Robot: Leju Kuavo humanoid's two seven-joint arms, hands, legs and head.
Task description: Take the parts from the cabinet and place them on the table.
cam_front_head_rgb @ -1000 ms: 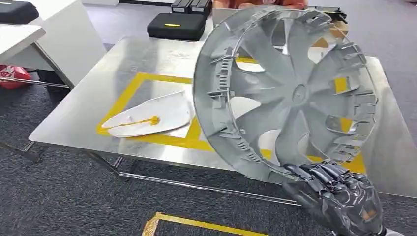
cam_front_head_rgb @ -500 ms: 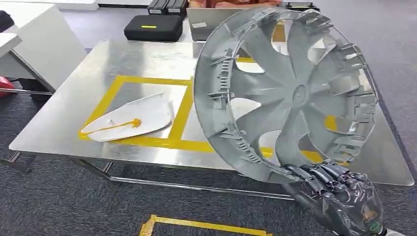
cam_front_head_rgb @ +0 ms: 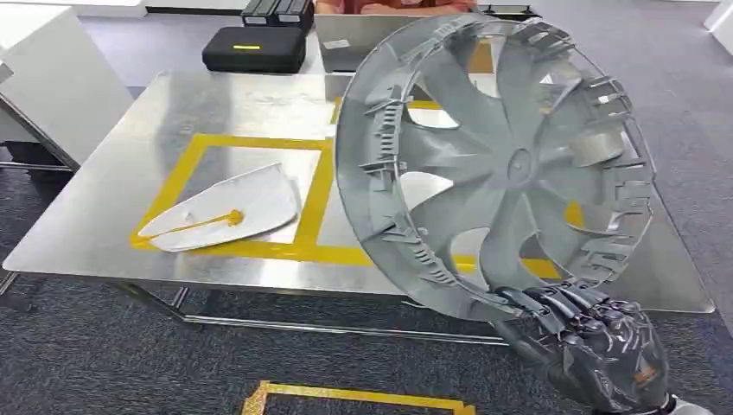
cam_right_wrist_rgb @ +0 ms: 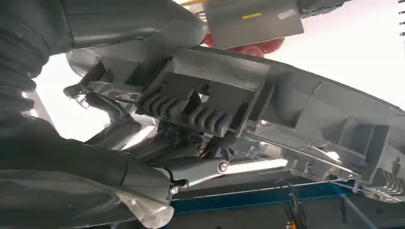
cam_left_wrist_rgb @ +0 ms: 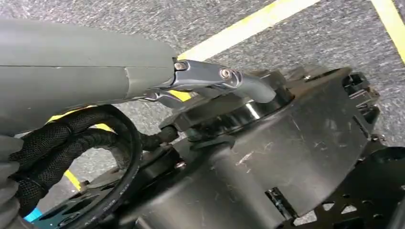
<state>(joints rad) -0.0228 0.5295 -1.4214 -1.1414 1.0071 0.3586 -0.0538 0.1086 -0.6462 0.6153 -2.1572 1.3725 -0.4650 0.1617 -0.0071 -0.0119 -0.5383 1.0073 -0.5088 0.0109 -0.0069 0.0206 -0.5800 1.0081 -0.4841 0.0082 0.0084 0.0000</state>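
Grey carpet lies under a shiny metal table (cam_front_head_rgb: 104, 233) with yellow tape boxes. On the left, a white flat part (cam_front_head_rgb: 226, 210) rests inside one box. The left hand (cam_left_wrist_rgb: 210, 81) hangs by the floor; I cannot tell how its fingers sit. The right hand (cam_front_head_rgb: 596, 341) holds the big wheel cover (cam_front_head_rgb: 493, 164) upright by its bottom rim, so it can be carried over the table. Since a second ago, the table has slid left in the head view.
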